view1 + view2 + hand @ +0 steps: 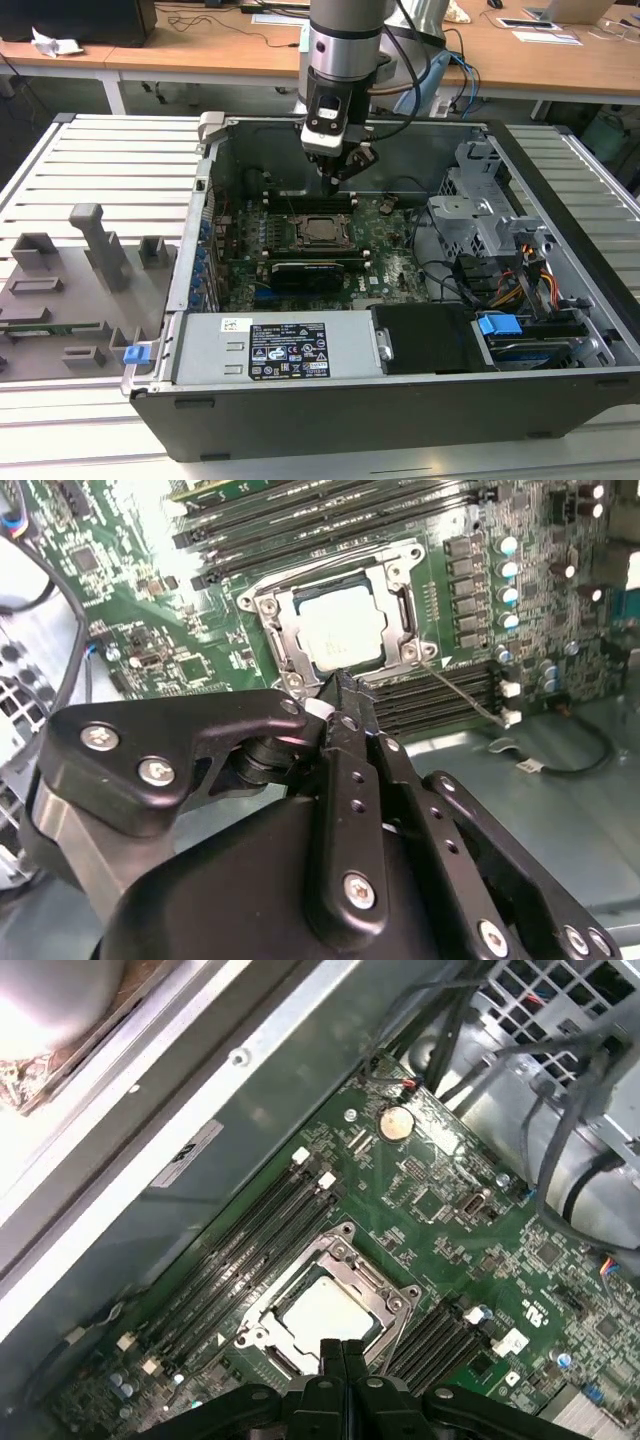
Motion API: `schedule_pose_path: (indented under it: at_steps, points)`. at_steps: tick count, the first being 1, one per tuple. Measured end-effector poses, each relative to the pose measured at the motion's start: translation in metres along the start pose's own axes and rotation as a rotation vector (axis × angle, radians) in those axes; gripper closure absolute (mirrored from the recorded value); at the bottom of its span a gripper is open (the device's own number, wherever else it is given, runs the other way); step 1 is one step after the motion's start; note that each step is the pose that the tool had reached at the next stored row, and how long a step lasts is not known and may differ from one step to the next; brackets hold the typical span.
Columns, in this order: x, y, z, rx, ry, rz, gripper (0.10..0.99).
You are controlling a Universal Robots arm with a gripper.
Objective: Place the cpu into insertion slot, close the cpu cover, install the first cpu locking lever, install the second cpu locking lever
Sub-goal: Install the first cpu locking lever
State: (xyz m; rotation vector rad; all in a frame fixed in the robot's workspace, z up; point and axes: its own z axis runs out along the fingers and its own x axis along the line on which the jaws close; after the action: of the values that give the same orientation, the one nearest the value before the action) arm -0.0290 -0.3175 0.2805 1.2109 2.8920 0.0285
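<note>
Second wrist view: the cpu (340, 630) is a flat square chip with a pale silver-grey top. It lies seated in the slot (266, 606), a square socket with a silvery rim and a screw at each corner. The cover (283, 635), a thin metal frame, lies down flat around the chip, whose top shows through the frame's cut-out. A thin wire lever (462, 696) slants away from one socket corner over the black memory slots (440, 705); I cannot tell whether it is latched. In the first wrist view the same chip (322, 1312) sits framed by the cover (372, 1285) on the green board (450, 1210).

In the exterior view a black-and-white label (288, 350) is stuck on the grey box at the near edge of the case (300, 425), and in the first wrist view a pale sticker (195, 1155) sits on the inner wall. The print on both cannot be made out.

The arm (345, 40) comes straight down into the open case in the exterior view. The gripper (335, 180) points down over the board, just behind the socket. In both wrist views its black fingers are pressed together with nothing between them (335, 685) (340, 1348), their tips just beside the socket's edge. The case rests on a slatted table (100, 160).
</note>
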Motion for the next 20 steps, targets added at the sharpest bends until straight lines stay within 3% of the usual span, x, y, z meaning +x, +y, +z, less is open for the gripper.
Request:
schedule_pose_path:
  at_steps: [20]
  points:
    - [0.0, 0.0, 0.0, 0.001, 0.0051, -0.273, 0.976]
